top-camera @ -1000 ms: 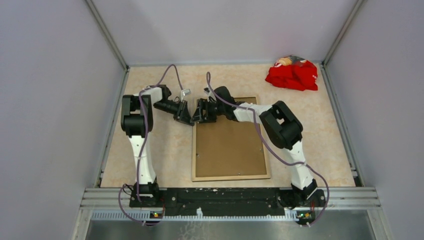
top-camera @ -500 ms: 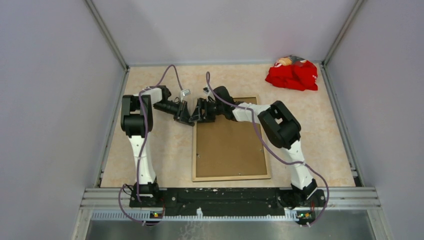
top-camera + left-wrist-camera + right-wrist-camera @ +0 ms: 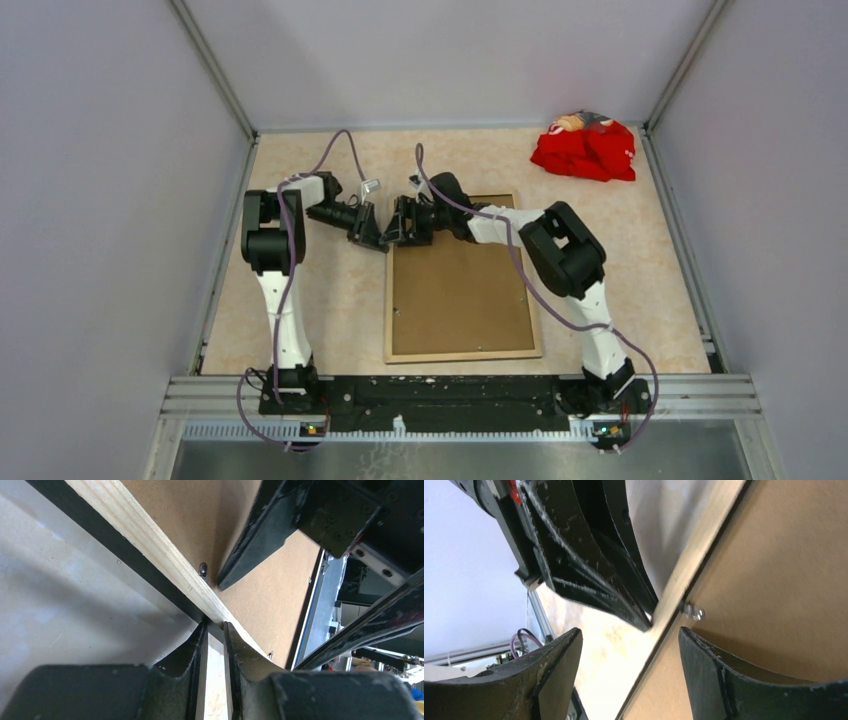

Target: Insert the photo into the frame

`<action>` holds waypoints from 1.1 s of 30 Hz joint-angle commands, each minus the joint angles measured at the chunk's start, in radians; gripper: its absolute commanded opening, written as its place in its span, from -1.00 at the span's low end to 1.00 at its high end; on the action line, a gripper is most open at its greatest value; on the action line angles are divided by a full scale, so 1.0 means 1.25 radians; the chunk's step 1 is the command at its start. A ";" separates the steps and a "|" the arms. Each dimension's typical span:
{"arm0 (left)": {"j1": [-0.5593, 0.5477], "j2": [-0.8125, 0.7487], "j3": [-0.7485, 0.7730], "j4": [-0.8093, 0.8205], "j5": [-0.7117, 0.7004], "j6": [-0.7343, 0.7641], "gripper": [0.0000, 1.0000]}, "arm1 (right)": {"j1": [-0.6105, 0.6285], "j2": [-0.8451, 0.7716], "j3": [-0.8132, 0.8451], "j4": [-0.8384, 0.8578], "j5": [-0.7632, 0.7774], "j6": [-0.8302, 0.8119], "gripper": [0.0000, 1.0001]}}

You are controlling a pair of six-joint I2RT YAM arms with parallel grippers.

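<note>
The frame lies face down in the middle of the bench, its tan wooden back up and one short side near the bench's near edge. A brown backing board fills it. I can't see the photo anywhere; if it is in there, the board hides it.

At the frame's far left corner the two arms meet. The left pincer is nearly closed, touching the thin wooden rim from outside. The right pincer stands wide open and holds nothing. It straddles the same rim, with one finger above the board and the other over bare bench. A small metal clip sits on the rim between them. A red cloth lies well apart, in the far right corner.

The worry, to my eye, is crowding. The two pincers are almost touching, so a small move by either could knock the other. The left one has no grip on the rim, so a push could make it slip or swing the frame round. If the right finger pushes the clip clumsily, it may snag the board's edge or skid off.
</note>
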 commanded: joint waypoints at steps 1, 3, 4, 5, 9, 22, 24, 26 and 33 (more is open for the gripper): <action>-0.006 -0.048 -0.006 -0.047 -0.017 0.054 -0.52 | -0.037 -0.157 -0.055 -0.002 0.021 -0.012 0.45; -0.006 -0.065 -0.014 -0.056 -0.034 0.071 -0.49 | -0.071 -0.223 -0.093 -0.034 0.053 -0.033 0.51; -0.005 -0.077 -0.021 -0.060 -0.042 0.081 -0.48 | -0.089 -0.258 -0.124 -0.053 0.072 -0.045 0.54; -0.005 -0.087 -0.028 -0.063 -0.051 0.092 -0.46 | -0.110 -0.290 -0.151 -0.069 0.093 -0.055 0.57; -0.006 -0.122 -0.064 -0.060 -0.119 0.132 -0.39 | -0.205 -0.406 -0.256 -0.131 0.183 -0.124 0.64; -0.115 -0.274 -0.306 0.099 -0.316 0.134 -0.35 | -0.418 -0.451 -0.465 -0.143 0.375 -0.110 0.69; -0.140 -0.289 -0.329 0.113 -0.331 0.128 -0.35 | -0.417 -0.407 -0.445 -0.117 0.324 -0.096 0.68; -0.163 -0.302 -0.348 0.126 -0.339 0.123 -0.35 | -0.414 -0.363 -0.424 -0.081 0.266 -0.069 0.68; -0.258 -0.281 -0.360 0.155 -0.319 0.085 -0.37 | -0.286 -0.179 -0.155 -0.151 0.201 -0.055 0.67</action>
